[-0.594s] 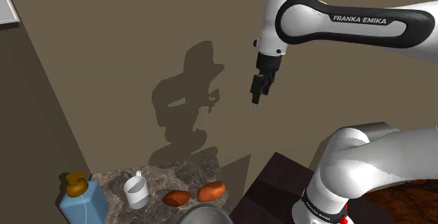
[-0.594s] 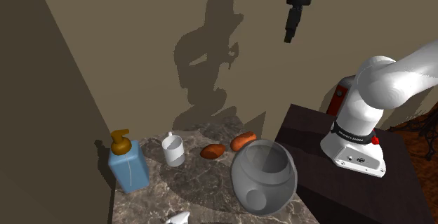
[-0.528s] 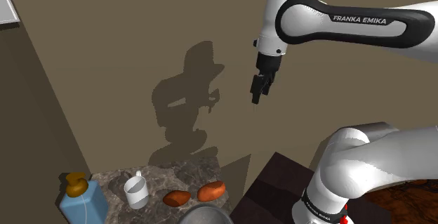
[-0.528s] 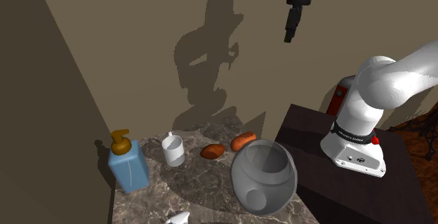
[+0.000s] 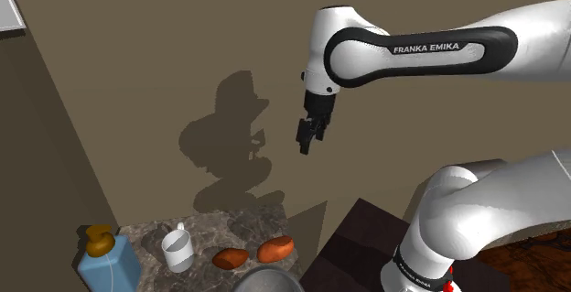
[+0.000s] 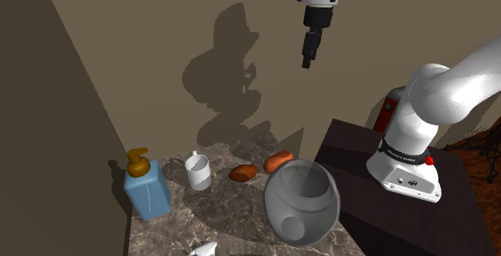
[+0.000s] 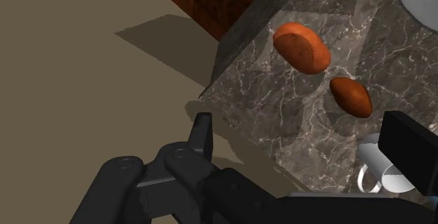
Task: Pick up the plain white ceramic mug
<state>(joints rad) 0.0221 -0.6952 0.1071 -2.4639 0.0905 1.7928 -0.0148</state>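
Mug: white mug [image 6: 197, 172] stands upright on the desk [image 6: 233, 210], near the far edge by the wall, with its handle toward that edge.
Bowl: big grey bowl [image 6: 301, 202] sits closer to the desk's front edge, near the stand.
Bottle: blue soap bottle [image 6: 147, 188] with a brown pump is at the desk's side edge, just beside the mug.
Lumps: orange-brown lump [image 6: 243, 172] and second lump [image 6: 278, 161] lie on the mug's other side, toward the stand.
Stand: dark box [image 6: 349, 154] next to the desk holds the white arm.
Tool: black tool [image 6: 307, 58] hangs high in front of the wall, pointing down, fingers spread apart, holding nothing, well apart from the mug.
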